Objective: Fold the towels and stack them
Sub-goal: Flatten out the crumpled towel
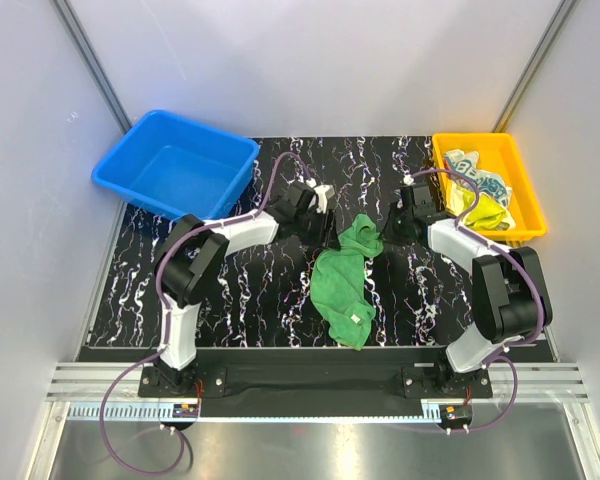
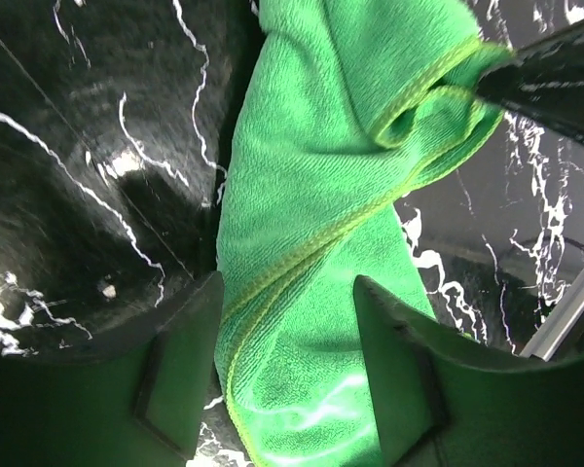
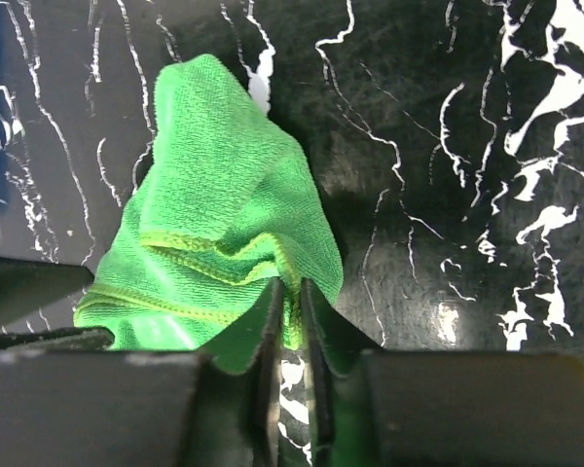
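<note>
At the centre of the tabletop (image 1: pixel 240 290) the green towel (image 1: pixel 345 280) lies bunched, its 12 o'clock end raised. The right hand (image 3: pixel 290 321) pinches its hem tight; the left hand (image 2: pixel 287 287) stands open astride the cloth. Unfurling seems the step; next the left must catch a nearby corner and draw it flat.

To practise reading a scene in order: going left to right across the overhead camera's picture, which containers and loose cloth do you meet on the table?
A blue plastic tub → crumpled green microfibre towel → yellow plastic bin.
</note>
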Motion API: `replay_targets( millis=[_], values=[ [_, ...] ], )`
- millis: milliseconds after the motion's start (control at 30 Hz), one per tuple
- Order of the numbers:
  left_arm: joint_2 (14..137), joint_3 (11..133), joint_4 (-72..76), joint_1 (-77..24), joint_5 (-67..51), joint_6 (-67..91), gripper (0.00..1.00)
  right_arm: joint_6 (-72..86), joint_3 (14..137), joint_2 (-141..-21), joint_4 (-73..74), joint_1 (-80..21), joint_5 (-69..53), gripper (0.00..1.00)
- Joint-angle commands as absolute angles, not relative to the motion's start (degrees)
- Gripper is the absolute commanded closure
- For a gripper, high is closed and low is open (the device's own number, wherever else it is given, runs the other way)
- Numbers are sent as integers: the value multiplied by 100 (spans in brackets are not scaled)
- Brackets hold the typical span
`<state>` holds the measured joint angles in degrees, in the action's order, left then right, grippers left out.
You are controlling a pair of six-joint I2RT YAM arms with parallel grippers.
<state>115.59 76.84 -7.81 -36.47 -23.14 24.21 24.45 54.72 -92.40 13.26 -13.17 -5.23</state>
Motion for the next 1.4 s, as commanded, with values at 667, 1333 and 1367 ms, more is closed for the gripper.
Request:
replay_targets(
  millis=[667,1333,1367],
  values=[
    [9028,5502,-1326,-3604,-951,3893,61,4531,5089,-8542,-1439,-1432,-3436,100],
    [9685,6232,-122,-3067,-2479,3524,37,5370,4465,-10063,-4026,-1723,-4333,100],
    [9686,6197,-106,-3093,-2322,3559,36,5327,4456,-10072,-4017,-1723,-4324,100]
  ],
)
